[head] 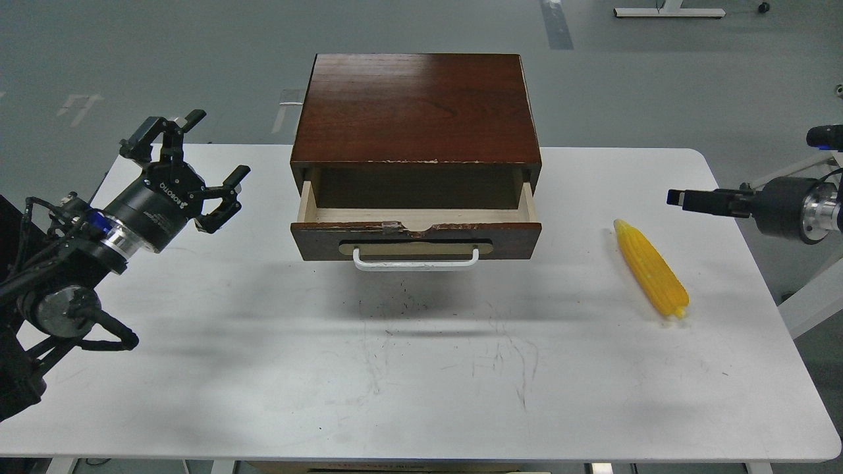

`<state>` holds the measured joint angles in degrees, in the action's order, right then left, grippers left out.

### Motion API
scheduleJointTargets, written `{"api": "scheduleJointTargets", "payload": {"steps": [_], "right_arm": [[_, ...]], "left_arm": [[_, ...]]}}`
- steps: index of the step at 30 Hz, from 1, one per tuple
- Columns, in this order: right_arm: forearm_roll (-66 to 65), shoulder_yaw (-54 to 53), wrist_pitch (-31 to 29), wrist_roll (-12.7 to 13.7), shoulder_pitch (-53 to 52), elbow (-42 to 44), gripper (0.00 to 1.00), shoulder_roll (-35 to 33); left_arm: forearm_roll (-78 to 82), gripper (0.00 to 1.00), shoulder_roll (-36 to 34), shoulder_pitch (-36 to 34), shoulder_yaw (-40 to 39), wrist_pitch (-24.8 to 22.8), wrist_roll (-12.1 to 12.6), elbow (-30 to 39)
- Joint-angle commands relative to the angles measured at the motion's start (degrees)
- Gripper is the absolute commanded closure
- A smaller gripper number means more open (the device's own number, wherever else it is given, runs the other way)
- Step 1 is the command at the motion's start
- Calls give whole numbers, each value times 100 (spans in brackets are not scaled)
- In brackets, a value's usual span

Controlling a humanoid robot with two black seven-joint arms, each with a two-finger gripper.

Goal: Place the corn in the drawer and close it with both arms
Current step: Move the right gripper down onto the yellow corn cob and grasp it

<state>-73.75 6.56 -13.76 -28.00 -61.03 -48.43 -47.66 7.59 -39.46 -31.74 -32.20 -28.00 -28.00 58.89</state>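
Observation:
The yellow corn [651, 268] lies on the white table [421, 382], right of the cabinet, pointed end away from me. The drawer [416, 232] is pulled open, its pale wood interior [416, 215] empty, its white bar handle [416, 261] facing me. My left gripper [190, 166] is open and empty, held above the table left of the drawer. My right gripper [698, 199] is above the table's right edge, up and right of the corn, apart from it. It is seen edge-on as a thin dark bar, so its fingers cannot be told apart.
The dark-brown cabinet [416, 108] stands at the back middle of the table. A white frame leg [810, 303] stands just off the table's right edge. Grey floor lies beyond the table.

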Motion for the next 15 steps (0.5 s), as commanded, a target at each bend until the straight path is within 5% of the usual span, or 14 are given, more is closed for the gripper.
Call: {"api": "scheduleJointTargets", "payload": {"steps": [1,15], "right_arm": [[-17,502,259,0,3,131,1,213],[-17,1119,295,0,144,677,2,899]], "left_arm": [[-3,1,0,-8,3,0,0,0],[5,1,-9,1,3,0,0,9]]}}
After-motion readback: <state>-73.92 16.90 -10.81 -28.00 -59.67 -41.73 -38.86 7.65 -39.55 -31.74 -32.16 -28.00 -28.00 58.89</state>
